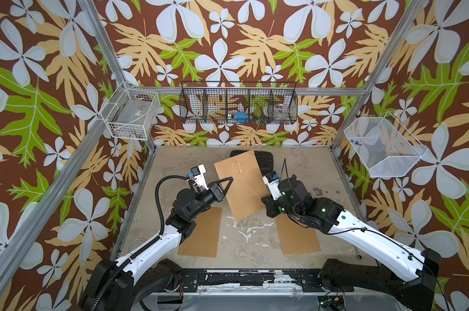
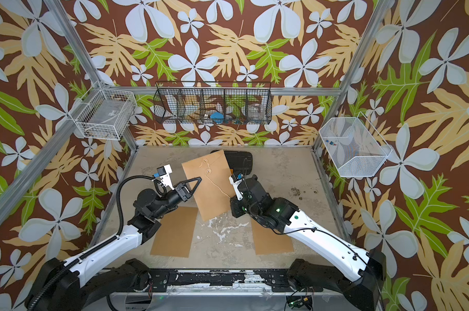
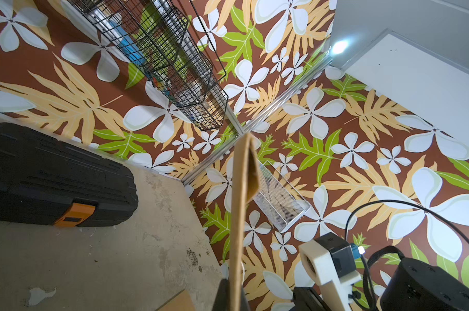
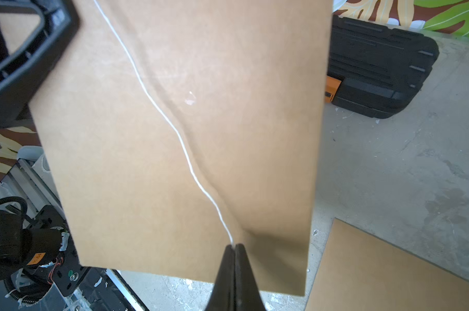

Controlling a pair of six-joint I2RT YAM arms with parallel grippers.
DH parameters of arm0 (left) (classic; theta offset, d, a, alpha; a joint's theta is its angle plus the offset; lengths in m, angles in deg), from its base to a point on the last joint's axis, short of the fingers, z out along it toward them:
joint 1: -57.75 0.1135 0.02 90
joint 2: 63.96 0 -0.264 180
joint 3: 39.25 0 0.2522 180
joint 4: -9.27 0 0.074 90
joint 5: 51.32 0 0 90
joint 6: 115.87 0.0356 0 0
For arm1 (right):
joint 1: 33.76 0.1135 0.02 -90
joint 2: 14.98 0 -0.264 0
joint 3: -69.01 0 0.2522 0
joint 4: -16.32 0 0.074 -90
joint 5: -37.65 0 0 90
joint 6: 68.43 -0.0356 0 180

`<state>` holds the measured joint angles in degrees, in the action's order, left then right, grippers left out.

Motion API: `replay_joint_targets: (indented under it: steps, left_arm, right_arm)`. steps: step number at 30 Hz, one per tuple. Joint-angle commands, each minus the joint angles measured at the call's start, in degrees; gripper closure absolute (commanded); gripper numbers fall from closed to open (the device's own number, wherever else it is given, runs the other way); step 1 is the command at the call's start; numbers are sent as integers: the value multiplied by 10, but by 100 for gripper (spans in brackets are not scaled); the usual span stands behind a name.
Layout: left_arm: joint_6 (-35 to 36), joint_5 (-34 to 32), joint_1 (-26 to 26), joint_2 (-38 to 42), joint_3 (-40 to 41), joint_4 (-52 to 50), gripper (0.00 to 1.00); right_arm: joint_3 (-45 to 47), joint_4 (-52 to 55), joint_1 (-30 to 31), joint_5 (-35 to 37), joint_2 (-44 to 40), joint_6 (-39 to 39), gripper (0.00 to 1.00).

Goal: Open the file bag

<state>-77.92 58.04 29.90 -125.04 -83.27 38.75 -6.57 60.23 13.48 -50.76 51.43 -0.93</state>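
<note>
Top views: left pincer (image 1: 230, 180) clamped file bag (image 1: 241, 194) edge, right pincer (image 1: 263, 199) clamped its string (image 1: 248, 185); bag partly hid black case (image 1: 265, 159) at table (image 1: 308, 172) far edge.

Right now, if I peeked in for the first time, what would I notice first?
First the brown file bag, held up in the middle of the table: the left gripper pinches one edge and the right gripper pinches its white string. Then the loud flower wallpaper all around, and the black case at the back of the table.
</note>
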Motion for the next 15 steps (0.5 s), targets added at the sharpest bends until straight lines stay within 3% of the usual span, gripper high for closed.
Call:
replay_joint_targets:
  steps: [1, 15]
  left_arm:
    - [9, -1, 3, 1, 1, 9, 100]
    - [13, 2, 11, 9, 7, -2, 100]
  right_arm:
    - [3, -1, -4, 11, -2, -4, 100]
    - [14, 22, -49, 27, -23, 16, 100]
